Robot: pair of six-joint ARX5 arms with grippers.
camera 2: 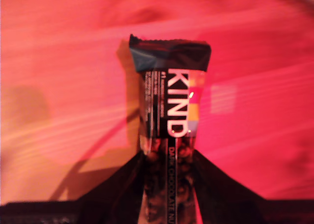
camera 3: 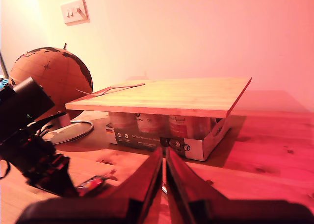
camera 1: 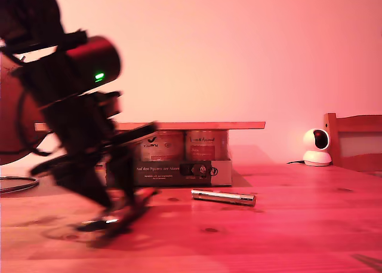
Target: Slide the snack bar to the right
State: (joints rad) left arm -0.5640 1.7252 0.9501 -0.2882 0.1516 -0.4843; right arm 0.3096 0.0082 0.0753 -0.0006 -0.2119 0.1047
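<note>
- My first gripper point(camera 2: 167, 185) is clamped on the snack bar point(camera 2: 169, 116); in the first wrist view both fingers point(camera 2: 122, 185) press the sides of the bar's near part, and the far crimped end sticks out ahead over the tabletop point(camera 2: 59, 77).
- In the exterior view the first arm point(camera 1: 77, 129) is blurred at the view's left, with its gripper point(camera 1: 116, 222) down at the tabletop point(camera 1: 286, 225); the bar itself is hard to make out there, just a dark and reddish smear at the fingertips.
- The bar sits low at the tabletop, at the exterior view's left, well apart from the metal cylinder point(camera 1: 224, 196).
- The cylinder lies flat on the tabletop, in front of the box of cans point(camera 1: 179, 162).
- A wooden board point(camera 1: 179, 125) rests on top of the box.
- My second gripper point(camera 3: 164, 180) is closed on nothing, fingers nearly touching, pointing toward the box point(camera 3: 167, 136) and board point(camera 3: 171, 94).
- The second wrist view also shows the first arm point(camera 3: 34, 150), a globe point(camera 3: 51, 74) behind it, and a wall switch point(camera 3: 74, 11).
- A small white camera point(camera 1: 316, 146) stands on the tabletop at the exterior view's right, beside a wooden chair back point(camera 1: 355, 141).
</note>
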